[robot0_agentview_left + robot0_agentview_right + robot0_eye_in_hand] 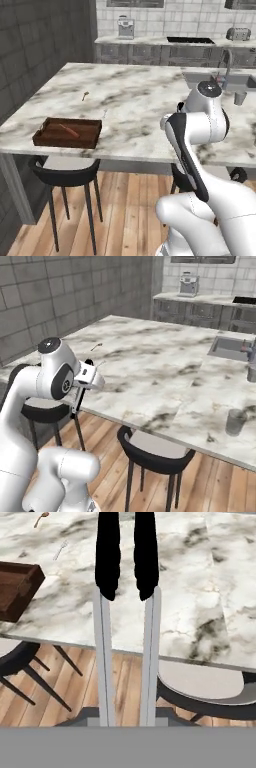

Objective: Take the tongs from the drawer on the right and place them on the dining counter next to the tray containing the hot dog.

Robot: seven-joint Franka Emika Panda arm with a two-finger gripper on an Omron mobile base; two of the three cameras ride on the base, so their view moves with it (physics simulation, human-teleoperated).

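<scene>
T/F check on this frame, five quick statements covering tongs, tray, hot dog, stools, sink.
1. The tool is shut on the tongs. True.
2. The tongs already lie on the dining counter. False: they are held in the air, tips over the counter's edge.
3. The hot dog lies inside the tray. True.
4. The tray sits beside the sink. False: it is at the counter's near left corner in the left base view, far from the sink.
5. A dark stool stands under the counter below the tray. True.
</scene>
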